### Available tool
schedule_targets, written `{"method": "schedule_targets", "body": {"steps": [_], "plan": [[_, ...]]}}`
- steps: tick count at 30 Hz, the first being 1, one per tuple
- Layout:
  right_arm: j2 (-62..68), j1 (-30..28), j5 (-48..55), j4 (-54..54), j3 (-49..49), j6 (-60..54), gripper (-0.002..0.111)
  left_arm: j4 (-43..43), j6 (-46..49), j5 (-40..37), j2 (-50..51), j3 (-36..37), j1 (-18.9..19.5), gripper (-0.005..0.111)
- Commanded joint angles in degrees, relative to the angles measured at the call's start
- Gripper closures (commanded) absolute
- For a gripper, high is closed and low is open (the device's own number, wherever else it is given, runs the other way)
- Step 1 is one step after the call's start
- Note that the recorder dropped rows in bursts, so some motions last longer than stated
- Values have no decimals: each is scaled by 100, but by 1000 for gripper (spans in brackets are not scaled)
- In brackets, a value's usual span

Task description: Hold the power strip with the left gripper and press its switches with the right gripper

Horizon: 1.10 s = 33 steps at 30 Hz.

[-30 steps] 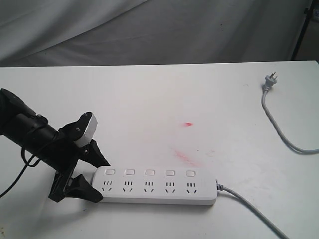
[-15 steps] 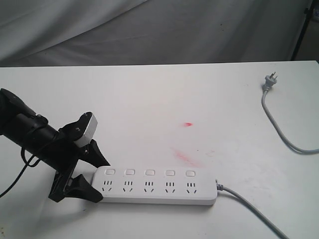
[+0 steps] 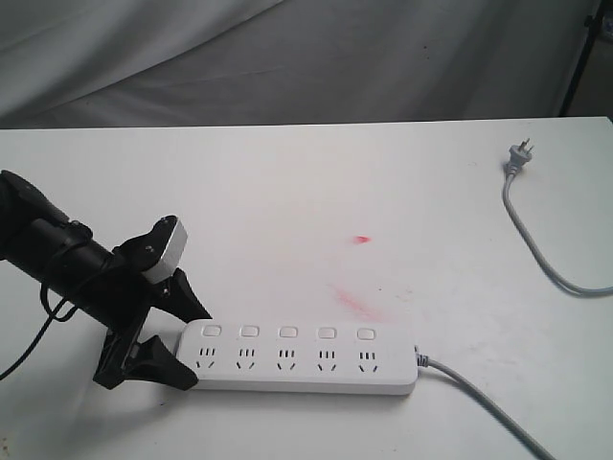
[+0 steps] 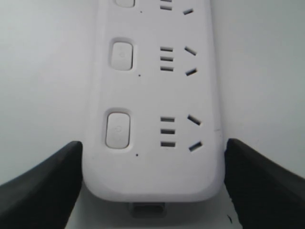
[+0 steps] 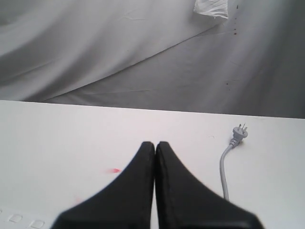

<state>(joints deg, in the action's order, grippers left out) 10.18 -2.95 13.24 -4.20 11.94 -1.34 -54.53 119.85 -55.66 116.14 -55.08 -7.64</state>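
The white power strip (image 3: 302, 359) lies flat near the table's front edge, its row of square switches (image 3: 287, 332) along the far side. My left gripper (image 3: 198, 348) straddles the strip's left end, one black finger against each long side. In the left wrist view the strip (image 4: 152, 95) fills the space between the fingers (image 4: 52, 181), with three switches (image 4: 118, 129) in sight. My right gripper (image 5: 155, 144) is shut and empty, held high over the table; it is out of the exterior view. A corner of the strip (image 5: 14, 218) shows low in its view.
The strip's grey cable (image 3: 479, 402) runs off the front right. Its plug (image 3: 518, 158) lies at the far right of the table, also seen as a grey plug (image 5: 238, 132) in the right wrist view. Red smears (image 3: 361, 239) mark the tabletop. Grey cloth hangs behind.
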Motion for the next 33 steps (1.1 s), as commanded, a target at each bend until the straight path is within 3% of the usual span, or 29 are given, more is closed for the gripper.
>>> {"method": "schedule_targets", "body": {"steps": [1,20,33], "plan": [[-550,-57,-52,106,-392,7,108,-46,8,46,11,-28,-38,61],[-1018,-57,161,92,-1194,29,108,-49,8,46,11,-28,-38,61],[-1018,-57,655,50,-1194,29,108,-49,8,46,11,-28,-38,61]]}}
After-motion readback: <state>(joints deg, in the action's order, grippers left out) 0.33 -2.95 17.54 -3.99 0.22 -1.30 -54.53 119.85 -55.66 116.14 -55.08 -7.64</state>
